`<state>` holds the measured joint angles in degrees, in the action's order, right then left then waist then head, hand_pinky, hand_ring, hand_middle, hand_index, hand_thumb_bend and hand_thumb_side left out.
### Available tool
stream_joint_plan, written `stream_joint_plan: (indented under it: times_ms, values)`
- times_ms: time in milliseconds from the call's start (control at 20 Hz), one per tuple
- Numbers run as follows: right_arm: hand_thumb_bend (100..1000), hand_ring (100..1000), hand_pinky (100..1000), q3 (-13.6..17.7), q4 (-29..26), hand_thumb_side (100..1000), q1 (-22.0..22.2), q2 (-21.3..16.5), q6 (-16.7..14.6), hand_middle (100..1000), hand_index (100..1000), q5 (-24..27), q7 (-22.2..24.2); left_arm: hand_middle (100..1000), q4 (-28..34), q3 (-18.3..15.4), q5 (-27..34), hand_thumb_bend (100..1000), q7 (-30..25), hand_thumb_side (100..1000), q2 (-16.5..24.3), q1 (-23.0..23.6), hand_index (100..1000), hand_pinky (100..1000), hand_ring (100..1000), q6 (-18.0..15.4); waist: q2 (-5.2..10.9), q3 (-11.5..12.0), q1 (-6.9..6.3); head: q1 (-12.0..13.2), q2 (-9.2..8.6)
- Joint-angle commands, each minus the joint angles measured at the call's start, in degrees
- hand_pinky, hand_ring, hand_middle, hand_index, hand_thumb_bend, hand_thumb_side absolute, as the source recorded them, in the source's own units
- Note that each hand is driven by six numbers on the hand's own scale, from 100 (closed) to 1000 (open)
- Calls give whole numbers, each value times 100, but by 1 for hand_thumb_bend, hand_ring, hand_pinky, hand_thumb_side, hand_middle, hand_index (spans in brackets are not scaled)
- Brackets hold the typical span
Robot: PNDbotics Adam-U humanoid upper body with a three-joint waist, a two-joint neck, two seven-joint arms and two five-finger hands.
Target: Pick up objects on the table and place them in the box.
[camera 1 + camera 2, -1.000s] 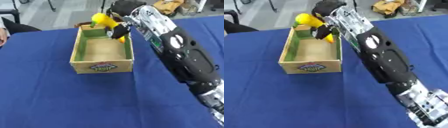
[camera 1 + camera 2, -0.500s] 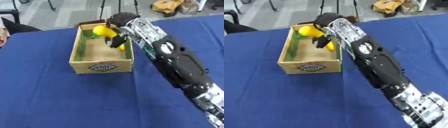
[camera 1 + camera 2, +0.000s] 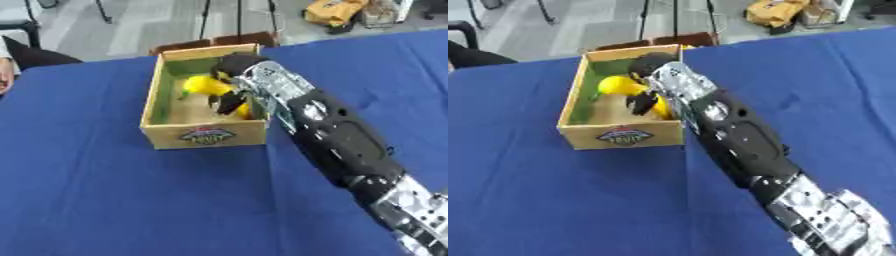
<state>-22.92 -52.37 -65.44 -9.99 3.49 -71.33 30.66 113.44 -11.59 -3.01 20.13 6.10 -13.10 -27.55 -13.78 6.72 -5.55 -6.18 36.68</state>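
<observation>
A wooden box [image 3: 206, 135] with a green inner lining stands on the blue table at the far left-centre. My right arm reaches from the lower right across the box's right wall. My right hand [image 3: 229, 99] is inside the box, its fingers curled round a yellow object [image 3: 206, 85] held low over the box floor. More yellow shows behind the fingers [image 3: 243, 111] by the right wall. My left hand shows in neither view.
The blue tablecloth [image 3: 131, 200] covers the table all round the box. A person's dark sleeve [image 3: 35, 56] lies at the far left edge. Chair legs and a yellow bag [image 3: 332, 11] stand on the floor beyond the table.
My right hand has carried the yellow object from above the box's far rim down into the box. The camera has not moved.
</observation>
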Motion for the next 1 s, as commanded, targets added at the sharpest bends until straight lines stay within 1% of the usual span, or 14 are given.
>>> stream_joint_plan:
  times_ms: [50,200,400,500,550,600,650,800,1000]
  values:
    - [100,909,743,79,15,497,-113,7,-18,772,820,36,-27,717,115,-4,17,100,-24,829,62,-46,754,337,686,2,81,11,7,3,-45]
    - [100,940,781,95,-5,499,-120,0,-25,831,877,0,46,717,115,-7,15,100,-24,829,62,-49,754,337,686,8,79,5,11,9,-41]
    - [100,957,797,126,22,491,-112,10,-8,853,900,-3,136,717,115,-7,11,100,-23,830,60,-52,754,337,686,12,78,5,10,14,-46]
    - [100,967,806,143,25,499,-103,20,6,872,926,36,123,717,115,-7,11,100,-22,831,59,-48,754,337,686,14,79,10,6,15,-49]
    - [111,971,811,147,16,509,-102,24,13,880,938,55,107,717,115,-7,11,100,-22,831,58,-47,754,336,686,14,79,10,5,15,-50]
    - [151,977,819,148,4,533,-102,27,19,888,947,75,89,717,115,-6,11,100,-22,832,57,-47,754,336,686,15,79,10,4,15,-50]
    - [187,981,824,148,-24,529,-105,30,23,891,952,96,64,717,115,-5,12,100,-23,831,56,-48,754,336,687,16,78,7,4,15,-51]
    - [211,990,835,145,-129,543,-111,30,53,897,957,134,-17,717,115,-4,10,100,-30,830,56,-51,754,336,687,22,76,2,4,16,-50]
    - [198,991,836,147,-190,542,-114,33,93,894,954,145,-62,717,115,-4,9,100,-35,830,55,-54,754,336,686,28,74,8,3,18,-50]
